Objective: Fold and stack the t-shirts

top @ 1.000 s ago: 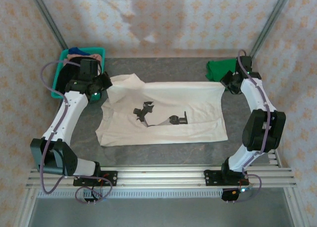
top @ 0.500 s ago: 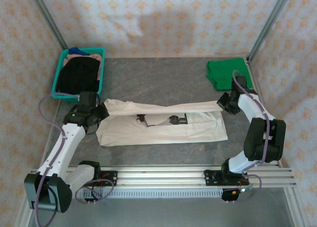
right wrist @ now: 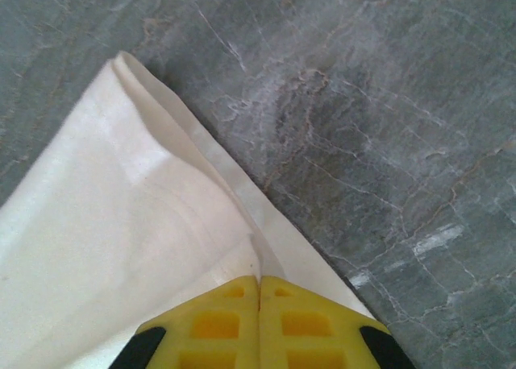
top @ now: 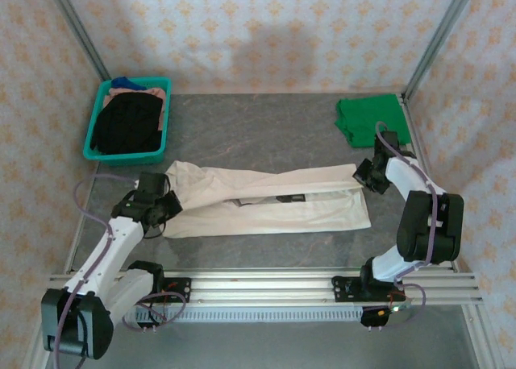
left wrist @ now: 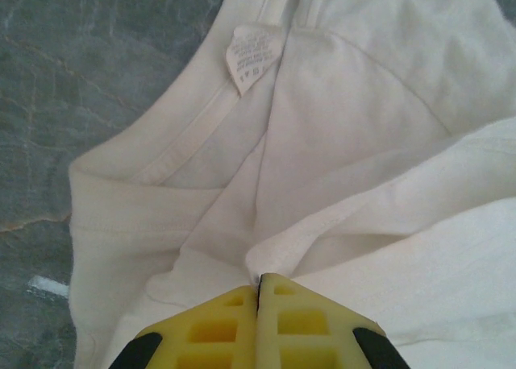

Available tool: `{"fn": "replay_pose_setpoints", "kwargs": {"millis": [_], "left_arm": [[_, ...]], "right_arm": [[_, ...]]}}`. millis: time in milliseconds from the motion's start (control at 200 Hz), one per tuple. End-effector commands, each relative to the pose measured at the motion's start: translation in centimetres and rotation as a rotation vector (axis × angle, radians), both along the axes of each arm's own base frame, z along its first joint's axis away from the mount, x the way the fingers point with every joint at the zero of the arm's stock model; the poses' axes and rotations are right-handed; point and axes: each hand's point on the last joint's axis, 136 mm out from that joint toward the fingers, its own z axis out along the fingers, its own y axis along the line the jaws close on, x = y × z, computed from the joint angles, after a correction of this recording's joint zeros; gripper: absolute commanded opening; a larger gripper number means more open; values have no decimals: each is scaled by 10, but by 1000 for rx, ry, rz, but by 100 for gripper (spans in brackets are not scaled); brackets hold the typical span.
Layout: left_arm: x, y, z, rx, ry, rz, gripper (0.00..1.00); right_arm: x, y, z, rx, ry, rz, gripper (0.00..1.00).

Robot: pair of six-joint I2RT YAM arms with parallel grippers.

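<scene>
Left gripper (left wrist: 259,277) and right gripper (right wrist: 259,279) are dragging cream t-shirt (top: 274,209) edge lower in frame, jaws clenching it; neck tag (left wrist: 252,53) print unreadable.

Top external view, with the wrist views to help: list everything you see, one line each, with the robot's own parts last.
cream t-shirt: one, cream, spread across the middle of the table, far edge being folded over
label: one, white, inside the cream t-shirt's collar
green t-shirt: one, bright green, folded at the far right corner
basket: one, teal, far left corner
black cloth: one, black, in the basket
table: one, grey marbled
left gripper: one, yellow fingers, shut on the shirt's collar end
right gripper: one, yellow fingers, shut on the shirt's right corner
</scene>
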Motion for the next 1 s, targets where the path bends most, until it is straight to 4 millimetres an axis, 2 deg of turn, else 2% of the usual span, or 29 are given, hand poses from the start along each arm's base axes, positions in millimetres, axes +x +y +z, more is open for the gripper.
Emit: {"fn": "replay_pose_setpoints", "kwargs": {"millis": [0,70,170,235,270,380,525,631,671,806,831,931,996], "left_arm": [[-7,-1,-9,-5,15,12,0],[-9,-1,-11,-8,18,12,0],[-11,1,-13,1,24,24,0],[-11,2,-11,3,21,30,0],[-12,4,-12,7,26,40,10],[-12,5,-10,9,18,53,28],[-3,0,0,-21,-29,46,39],[16,-7,14,-47,-101,18,48],[26,-14,19,-61,-122,-14,50],[49,-40,20,-12,-52,-167,49],[49,-43,12,6,-8,-187,48],[53,-53,0,30,67,-251,48],[58,-58,-2,30,70,-273,48]], "right_arm": [[-14,-9,-13,-44,68,-10,7],[-16,-10,-10,-50,71,-12,11],[-21,-12,-2,-69,73,-16,25],[-25,-15,5,-88,70,-19,27],[-26,-18,10,-102,65,-23,27],[-26,-16,23,-96,19,-22,30],[-9,9,34,26,-86,-4,30],[4,31,29,29,-95,57,33],[7,32,23,9,-65,70,34],[8,16,7,-82,9,50,33],[8,13,6,-97,15,48,33],[6,3,3,-122,32,30,34],[4,-4,2,-126,30,11,35]]}}
